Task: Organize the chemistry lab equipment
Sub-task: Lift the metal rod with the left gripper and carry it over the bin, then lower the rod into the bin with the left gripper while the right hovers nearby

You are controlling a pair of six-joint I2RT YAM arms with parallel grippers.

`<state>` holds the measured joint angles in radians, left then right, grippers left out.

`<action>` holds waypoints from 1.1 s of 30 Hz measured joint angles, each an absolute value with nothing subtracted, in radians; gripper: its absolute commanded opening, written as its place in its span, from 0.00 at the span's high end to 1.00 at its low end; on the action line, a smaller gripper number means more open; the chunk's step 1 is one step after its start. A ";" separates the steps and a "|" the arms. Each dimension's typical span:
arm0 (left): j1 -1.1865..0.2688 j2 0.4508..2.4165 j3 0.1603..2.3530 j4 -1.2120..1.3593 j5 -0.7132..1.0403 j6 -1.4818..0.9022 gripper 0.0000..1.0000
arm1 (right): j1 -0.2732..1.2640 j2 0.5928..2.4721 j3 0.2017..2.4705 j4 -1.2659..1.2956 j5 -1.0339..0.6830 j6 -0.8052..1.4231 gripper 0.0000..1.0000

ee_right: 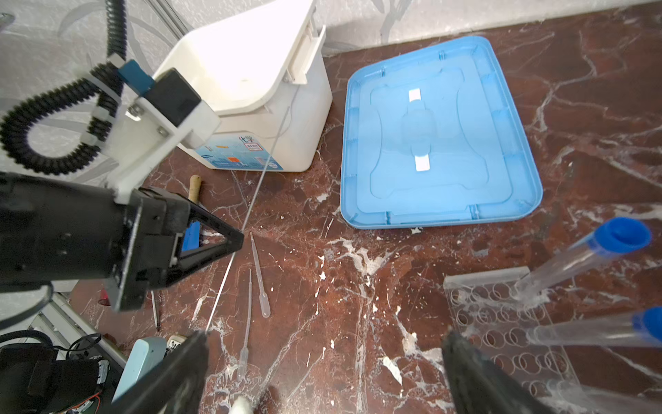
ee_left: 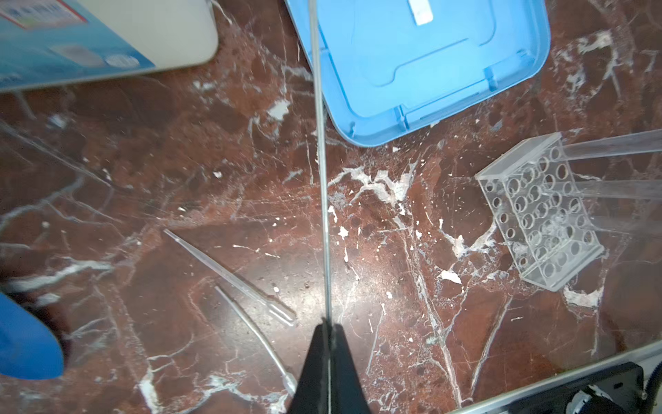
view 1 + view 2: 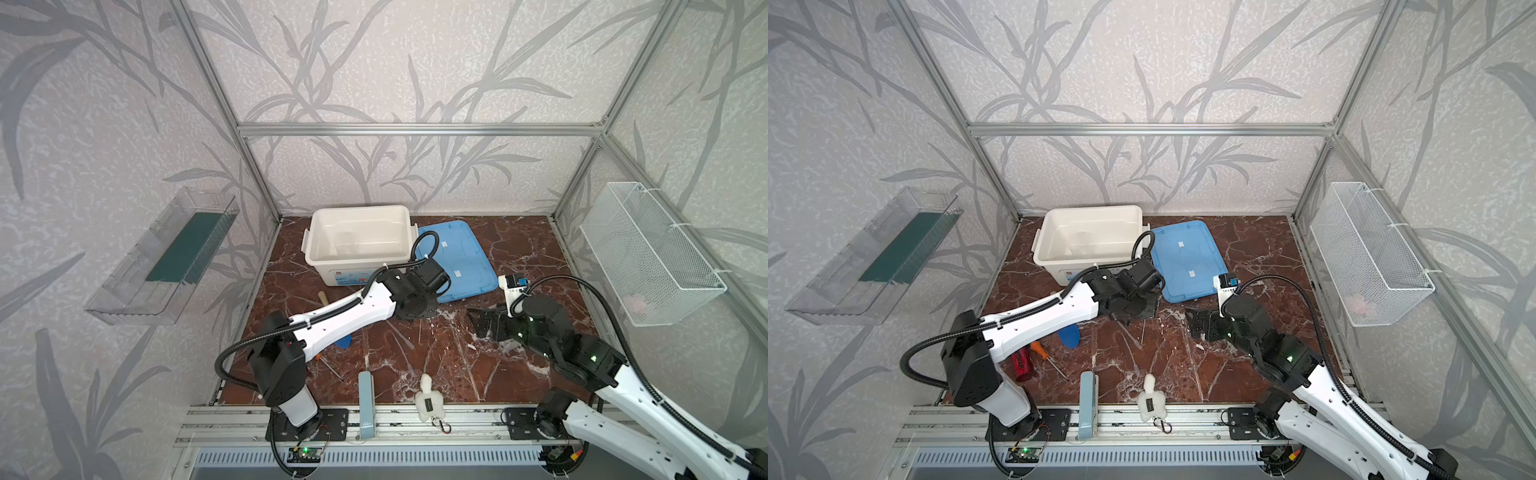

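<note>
In a top view, the white plastic bin (image 3: 332, 270) is uncovered. Left wrist view: a thin clear rod (image 2: 320, 161) is clamped in the left gripper (image 2: 327, 328), near the bin. Right wrist view: the right gripper (image 1: 324, 337) is spread, empty. Judged step: rod stowing; a lift over the bin rim is required.

Marble tabletop (image 3: 519, 249) bears white bin (image 3: 324, 270), blue lid (image 3: 461, 253), tube rack (image 2: 530, 229).

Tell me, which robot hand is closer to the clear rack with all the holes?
Right. The right gripper hangs open right beside the rack. The left gripper, shut on a thin rod, is farther off, over toward the white bin.
</note>
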<state>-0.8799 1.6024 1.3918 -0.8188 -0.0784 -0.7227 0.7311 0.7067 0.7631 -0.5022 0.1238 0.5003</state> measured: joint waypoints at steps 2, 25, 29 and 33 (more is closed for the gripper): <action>-0.845 1.557 1.392 -0.826 -0.076 -0.642 1.00 | 0.731 0.712 0.780 -0.501 0.128 0.486 0.00; -0.350 1.685 1.903 -1.026 0.059 0.733 1.00 | 0.714 1.102 1.087 -0.291 -0.002 0.422 0.01; -0.262 1.825 1.977 -1.030 0.074 0.862 1.00 | 0.695 1.177 1.140 -0.258 -0.050 0.434 0.01; -0.216 1.895 1.991 -1.042 0.115 0.957 1.00 | 0.680 1.238 1.172 -0.238 -0.089 0.443 0.01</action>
<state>-0.2165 1.8946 1.9911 -1.0424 0.1146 0.9573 0.6796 1.2377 1.1721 -0.2379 -0.0895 0.4427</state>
